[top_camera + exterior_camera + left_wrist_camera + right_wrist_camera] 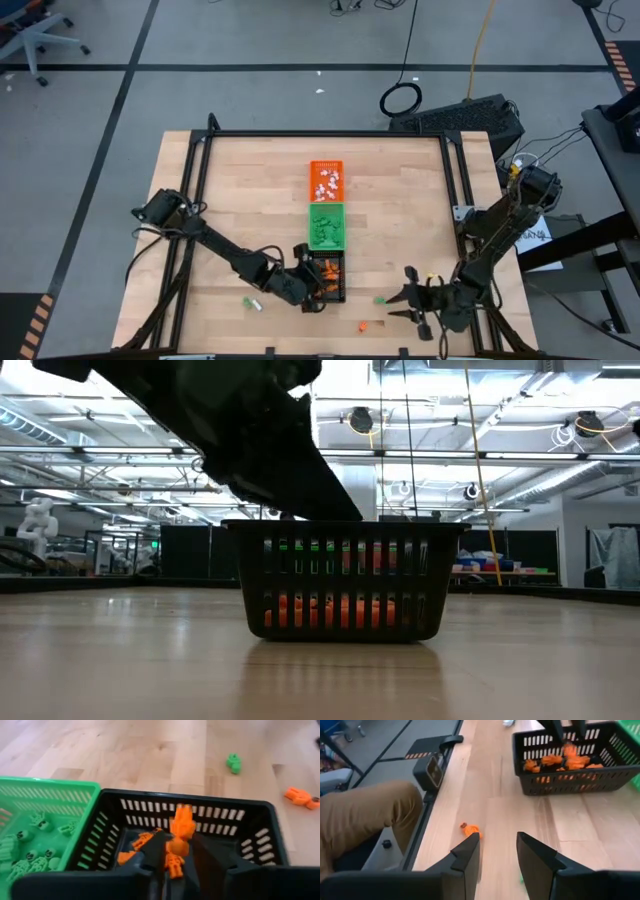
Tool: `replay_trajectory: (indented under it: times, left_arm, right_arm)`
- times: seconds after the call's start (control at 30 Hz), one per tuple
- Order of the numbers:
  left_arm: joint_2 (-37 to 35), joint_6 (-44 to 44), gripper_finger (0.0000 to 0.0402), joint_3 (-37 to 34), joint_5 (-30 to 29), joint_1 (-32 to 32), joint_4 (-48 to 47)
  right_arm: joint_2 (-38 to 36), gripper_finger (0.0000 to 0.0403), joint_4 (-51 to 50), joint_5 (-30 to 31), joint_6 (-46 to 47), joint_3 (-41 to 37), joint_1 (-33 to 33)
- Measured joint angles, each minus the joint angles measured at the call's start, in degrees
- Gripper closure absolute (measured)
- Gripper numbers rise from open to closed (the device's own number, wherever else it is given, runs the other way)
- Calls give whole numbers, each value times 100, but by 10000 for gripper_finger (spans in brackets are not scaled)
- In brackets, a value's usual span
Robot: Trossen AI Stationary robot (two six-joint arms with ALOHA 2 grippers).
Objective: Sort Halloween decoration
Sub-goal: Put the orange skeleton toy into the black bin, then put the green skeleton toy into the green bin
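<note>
Three small trays stand in a row: orange [326, 180] farthest, green [326, 226] in the middle, black [330, 276] nearest. The black tray [185, 802] holds orange trinkets [555, 761]; the green tray [50, 787] holds green ones [30, 840]. My left gripper [178, 837] is open over the black tray, with an orange trinket [181, 822] between its fingertips. My right gripper [497, 847] is open low over the table near the near edge, close to a loose orange trinket [470, 829]. A green trinket [381, 298] lies nearby. My left gripper reaches down into the black tray with an orange trinket [180, 845] standing between its spread fingertips; I cannot tell whether either finger touches it.
More loose pieces lie on the table: an orange one [362, 326] near the near edge and a green and white pair [250, 302] left of the black tray. A person's tan trouser leg [360, 820] is beside the table edge. Bare wood lies left and right of the trays.
</note>
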Motion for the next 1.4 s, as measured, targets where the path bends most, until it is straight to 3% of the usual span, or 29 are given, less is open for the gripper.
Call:
replay_trajectory:
  times: [0.27, 0.53, 0.77, 1.17, 1.4]
  left_arm:
    - [0, -17, 231, 0, 15, 34, -7]
    - [-26, -17, 224, 4, 35, -134, 115]
    - [-26, -19, 224, 7, 33, -248, 325]
    - [-28, 32, 224, 7, -11, -265, 443]
    - [-28, 214, 224, 7, -17, -267, 403]
  right_arm:
    - [159, 267, -111, -21, -245, -2, 101]
    - [474, 194, -192, -11, -291, 0, 99]
    - [876, 175, -282, 36, -269, -2, 43]
    - [1727, 207, -27, -51, 360, 11, -321]
    - [1853, 306, 175, -37, 299, 13, -319]
